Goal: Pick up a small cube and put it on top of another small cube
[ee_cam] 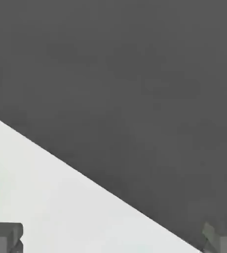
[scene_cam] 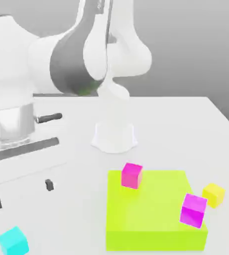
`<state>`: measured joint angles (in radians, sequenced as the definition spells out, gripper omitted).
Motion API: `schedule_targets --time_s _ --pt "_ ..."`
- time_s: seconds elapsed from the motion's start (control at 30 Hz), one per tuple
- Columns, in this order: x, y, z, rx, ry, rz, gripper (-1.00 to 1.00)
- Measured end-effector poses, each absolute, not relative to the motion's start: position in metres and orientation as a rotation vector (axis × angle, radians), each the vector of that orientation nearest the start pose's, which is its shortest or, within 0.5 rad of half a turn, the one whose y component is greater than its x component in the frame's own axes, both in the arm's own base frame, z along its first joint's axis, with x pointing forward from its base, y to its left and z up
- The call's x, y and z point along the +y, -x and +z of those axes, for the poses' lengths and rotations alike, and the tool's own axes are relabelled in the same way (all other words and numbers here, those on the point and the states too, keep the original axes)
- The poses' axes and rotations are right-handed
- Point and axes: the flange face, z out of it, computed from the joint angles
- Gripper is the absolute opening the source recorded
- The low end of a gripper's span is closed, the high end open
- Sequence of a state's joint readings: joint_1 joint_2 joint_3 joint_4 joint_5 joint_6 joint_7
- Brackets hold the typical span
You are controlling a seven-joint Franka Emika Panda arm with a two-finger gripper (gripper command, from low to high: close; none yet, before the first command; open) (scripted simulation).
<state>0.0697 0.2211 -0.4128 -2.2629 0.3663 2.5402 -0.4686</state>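
Meanwhile, two magenta cubes [scene_cam: 132,175] sit on the lime block [scene_cam: 151,219]; the claw [ee_cam: 113,237] gapes wide, empty.

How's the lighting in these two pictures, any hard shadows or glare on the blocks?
Exterior view: soft, even light; the cyan cube, yellow cube and lime-green block show darker side faces, no glare, only faint shadows on the white table. Hand view: flat shading, a sharp table edge against dark grey, and the open gripper with dark fingertips.

Two cubes [scene_cam: 132,175] sit on the block [scene_cam: 151,211].
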Motion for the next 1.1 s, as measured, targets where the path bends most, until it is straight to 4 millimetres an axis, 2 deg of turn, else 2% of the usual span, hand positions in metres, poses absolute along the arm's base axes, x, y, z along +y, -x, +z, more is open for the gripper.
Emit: schedule_targets --time_s 0.2,0.33,0.37,0.57,0.63,0.73,0.83,0.87,0.9,1.0,1.1 --pt "-0.228 -0.486 0.198 0.052 3.132 -0.025 0.00" --pt "-0.234 -0.483 0.139 0.025 3.143 -0.003 0.00" --pt "-0.234 -0.482 0.131 0.025 3.142 -0.001 -1.00" --pt "-0.234 -0.482 0.126 0.025 3.140 0.002 -1.00" --pt "-0.234 -0.483 0.143 0.023 3.142 0.001 -1.00" --pt "-0.232 -0.484 0.185 0.017 3.142 -0.005 -1.00" --pt "-0.186 -0.536 0.225 -0.159 3.148 -0.169 -1.00" --pt "-0.164 -0.553 0.238 -0.235 3.142 -0.225 -1.00" --pt "-0.139 -0.560 0.242 -0.335 3.128 -0.240 -1.00" --pt "-0.064 -0.562 0.247 -0.653 3.062 -0.234 -1.00" --pt "0.012 -0.548 0.249 -0.985 2.960 -0.211 -1.00"
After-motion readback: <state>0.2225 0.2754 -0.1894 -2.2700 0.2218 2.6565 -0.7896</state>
